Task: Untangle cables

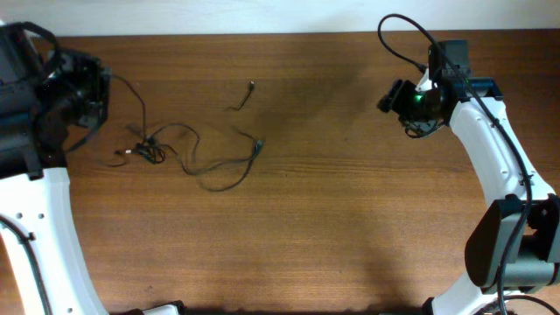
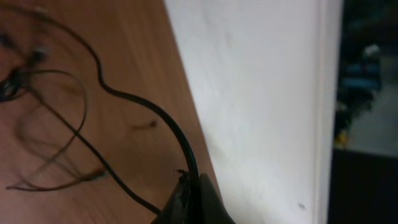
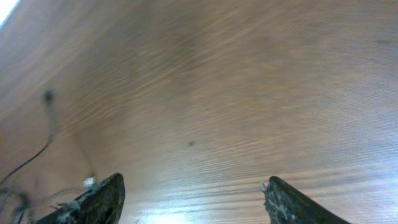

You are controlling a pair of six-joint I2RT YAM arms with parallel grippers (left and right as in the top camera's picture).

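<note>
The cables (image 1: 150,149) are thin black cords knotted together on the left of the wooden table, with one loop (image 1: 223,171) trailing right to a plug (image 1: 259,144). A short separate cord (image 1: 245,94) lies further back. My left gripper (image 1: 103,80) is at the back left, shut on one black cable (image 2: 143,106) that runs from its jaws (image 2: 194,186) down to the tangle (image 2: 12,81). My right gripper (image 1: 389,94) hovers at the back right, far from the cords. In the right wrist view it (image 3: 194,182) stands open with only bare wood between its fingers; a cord (image 3: 37,152) shows at the far left.
The brown wooden table (image 1: 332,219) ends at a white wall (image 1: 262,13) along the back, close to my left gripper (image 2: 261,93). A thick black wire (image 1: 407,35) arcs over the right arm. The white arm links stand at both sides.
</note>
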